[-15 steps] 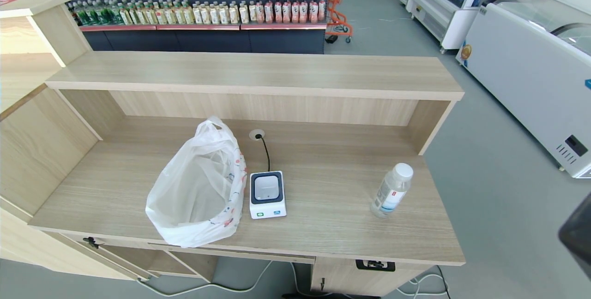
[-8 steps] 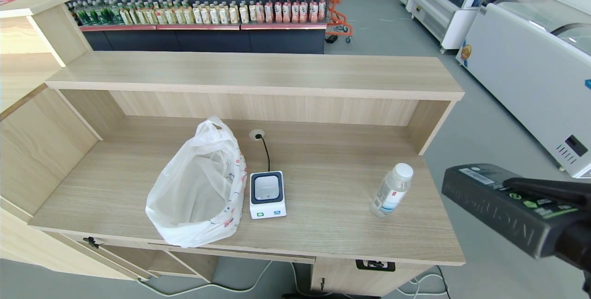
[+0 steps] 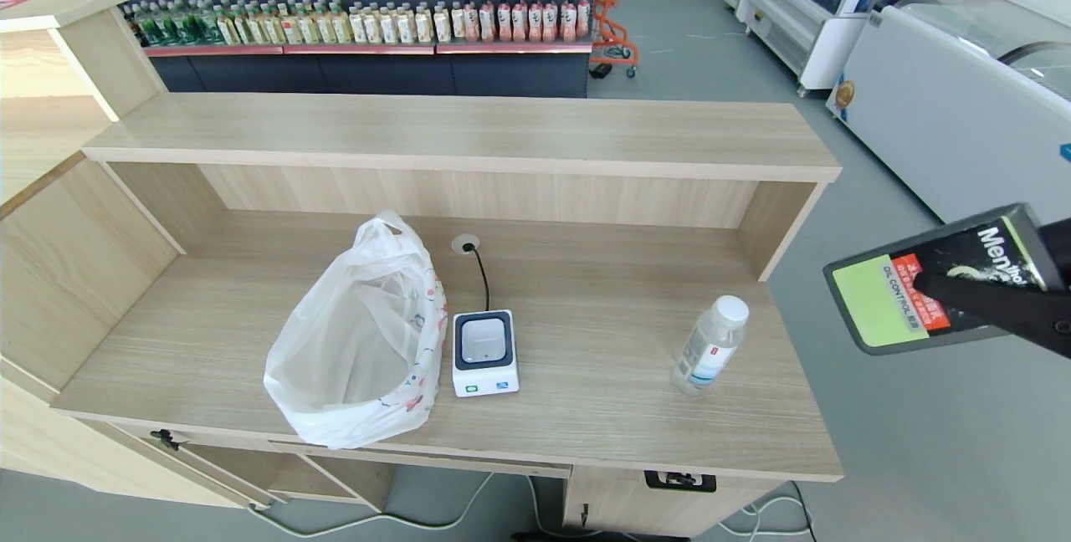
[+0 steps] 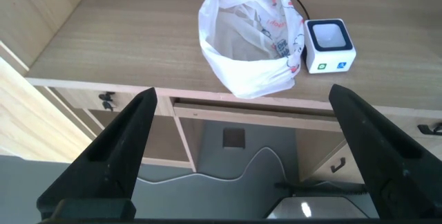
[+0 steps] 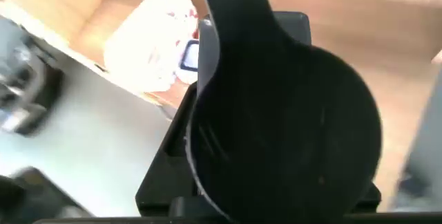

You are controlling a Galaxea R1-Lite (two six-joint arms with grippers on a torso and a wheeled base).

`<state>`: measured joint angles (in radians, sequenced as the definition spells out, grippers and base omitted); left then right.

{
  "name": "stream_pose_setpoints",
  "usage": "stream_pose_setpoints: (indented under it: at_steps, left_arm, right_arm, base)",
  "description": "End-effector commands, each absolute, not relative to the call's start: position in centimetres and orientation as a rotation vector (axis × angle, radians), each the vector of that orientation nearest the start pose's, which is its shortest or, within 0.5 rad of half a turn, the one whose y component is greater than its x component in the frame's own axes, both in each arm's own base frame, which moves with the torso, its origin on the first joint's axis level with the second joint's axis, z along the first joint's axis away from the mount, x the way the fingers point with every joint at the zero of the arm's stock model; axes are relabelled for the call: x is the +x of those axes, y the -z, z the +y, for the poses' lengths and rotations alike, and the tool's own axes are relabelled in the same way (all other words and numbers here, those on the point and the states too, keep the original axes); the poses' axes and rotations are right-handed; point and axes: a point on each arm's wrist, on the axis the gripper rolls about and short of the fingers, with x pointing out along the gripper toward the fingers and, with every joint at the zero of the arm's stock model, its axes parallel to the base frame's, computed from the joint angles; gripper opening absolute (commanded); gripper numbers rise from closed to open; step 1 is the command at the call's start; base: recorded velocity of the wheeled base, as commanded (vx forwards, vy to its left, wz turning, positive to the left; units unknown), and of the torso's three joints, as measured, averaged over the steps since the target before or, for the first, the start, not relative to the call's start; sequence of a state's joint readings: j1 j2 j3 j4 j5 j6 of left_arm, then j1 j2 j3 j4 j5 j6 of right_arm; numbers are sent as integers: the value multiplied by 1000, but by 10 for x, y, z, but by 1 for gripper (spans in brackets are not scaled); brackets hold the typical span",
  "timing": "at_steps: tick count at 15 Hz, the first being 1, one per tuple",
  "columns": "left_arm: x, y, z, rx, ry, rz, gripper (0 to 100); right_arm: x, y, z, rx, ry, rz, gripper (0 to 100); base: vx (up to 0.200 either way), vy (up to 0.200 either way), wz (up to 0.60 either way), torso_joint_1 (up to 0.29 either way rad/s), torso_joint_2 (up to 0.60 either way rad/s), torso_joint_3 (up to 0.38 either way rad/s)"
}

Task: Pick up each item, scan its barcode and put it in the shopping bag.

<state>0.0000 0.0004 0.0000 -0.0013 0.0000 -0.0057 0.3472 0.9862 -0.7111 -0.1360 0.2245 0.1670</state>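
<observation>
Pinching black box [image 3: 878, 304] in right gripper [image 3: 941, 278], long axis sideways, green end toward counter [image 3: 586, 316], with left gripper [image 4: 243, 92] fingers spread.

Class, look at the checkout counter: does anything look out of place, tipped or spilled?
Nothing is spilled or tipped. The clear plastic bottle stands upright; only the white plastic shopping bag slumps at the wooden counter's front edge.

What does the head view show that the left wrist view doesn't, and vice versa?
Head view only: the clear plastic bottle with a white cap and the black box with a green panel in the right end effector. Left wrist view only: the open left end effector. Both: the white plastic shopping bag, the white square scanner, the light wooden counter.
</observation>
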Motion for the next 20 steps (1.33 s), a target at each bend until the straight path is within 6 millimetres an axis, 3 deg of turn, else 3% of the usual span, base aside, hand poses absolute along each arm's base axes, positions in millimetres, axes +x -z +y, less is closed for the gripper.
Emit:
stream_pose_setpoints:
  at_steps: [1, 2, 4, 12, 17, 20]
  left_arm:
    - [-23, -76, 0, -6, 0, 0, 100]
    - [-23, -76, 0, -6, 0, -2, 100]
    - [-23, -76, 0, -6, 0, 0, 100]
    - [-23, -76, 0, -5, 0, 0, 100]
    - [-23, -76, 0, -5, 0, -2, 100]
    - [-23, -75, 0, -5, 0, 0, 100]
  right_arm:
    - [129, -250, 46, 271, -487, 284, 0]
    - [137, -230, 38, 305, -405, 355, 0]
    - [134, -222, 36, 317, -391, 381, 0]
    - [115, -218, 32, 332, -411, 356, 0]
    - [114, -219, 32, 334, -414, 350, 0]
    - [126, -219, 35, 337, -414, 348, 0]
  base:
    - [0, 0, 0, 0, 0, 0]
    - [0, 0, 0, 0, 0, 0]
    - [0, 0, 0, 0, 0, 0]
    - [0, 0, 0, 0, 0, 0]
    - [0, 200, 0, 0, 0, 3]
    - [0, 200, 0, 4, 5, 2]
